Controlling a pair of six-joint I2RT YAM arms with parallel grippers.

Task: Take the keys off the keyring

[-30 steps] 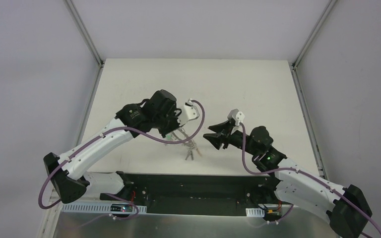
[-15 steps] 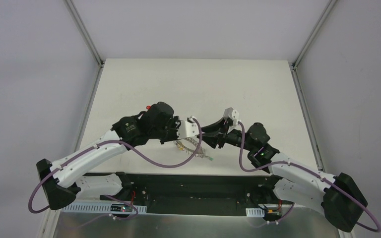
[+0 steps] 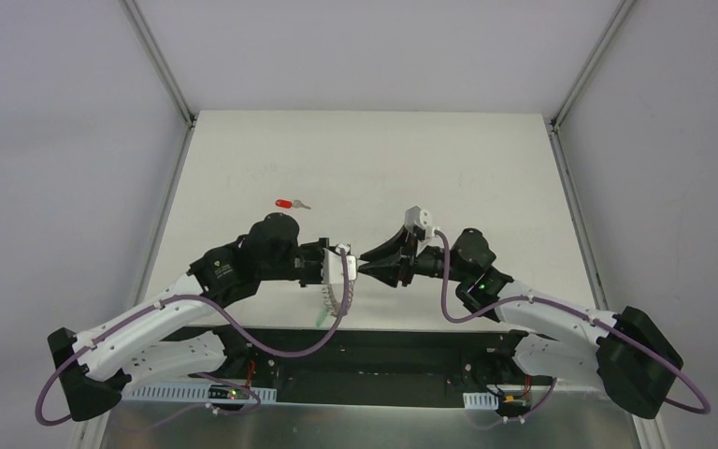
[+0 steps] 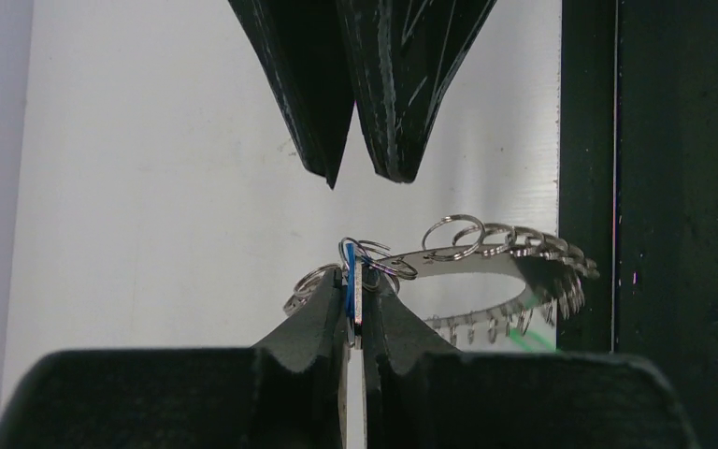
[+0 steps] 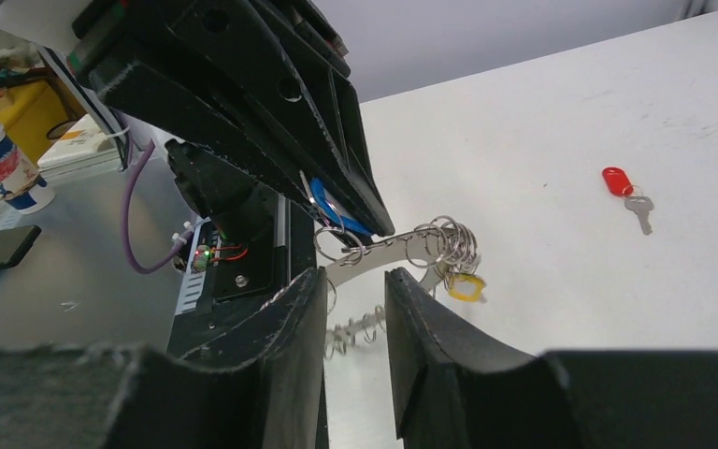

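My left gripper (image 4: 355, 276) is shut on a blue-headed key (image 4: 350, 285) that hangs on the keyring (image 4: 486, 251). The keyring is a flat ring fringed with wire loops, held off the table and jutting right of the fingers. My right gripper (image 5: 355, 281) is open by a narrow gap, with its tips just short of the ring's rim (image 5: 388, 251) and facing the left gripper. In the top view both grippers (image 3: 348, 267) (image 3: 369, 266) meet tip to tip and the ring (image 3: 337, 297) hangs below them. A yellow-headed key (image 5: 465, 285) and a green one (image 4: 524, 339) hang on the ring. A red-headed key (image 3: 287, 203) lies loose on the table.
The black base frame (image 3: 365, 360) runs along the table's near edge, right under the ring. A purple cable (image 3: 243, 323) loops below the left arm. A paper cup (image 5: 0, 164) stands off the table in the right wrist view.
Both arms have drawn toward the near edge and closed in on each other. The left arm has moved off the red key, which now shows. The ring hangs lower, by the base frame.
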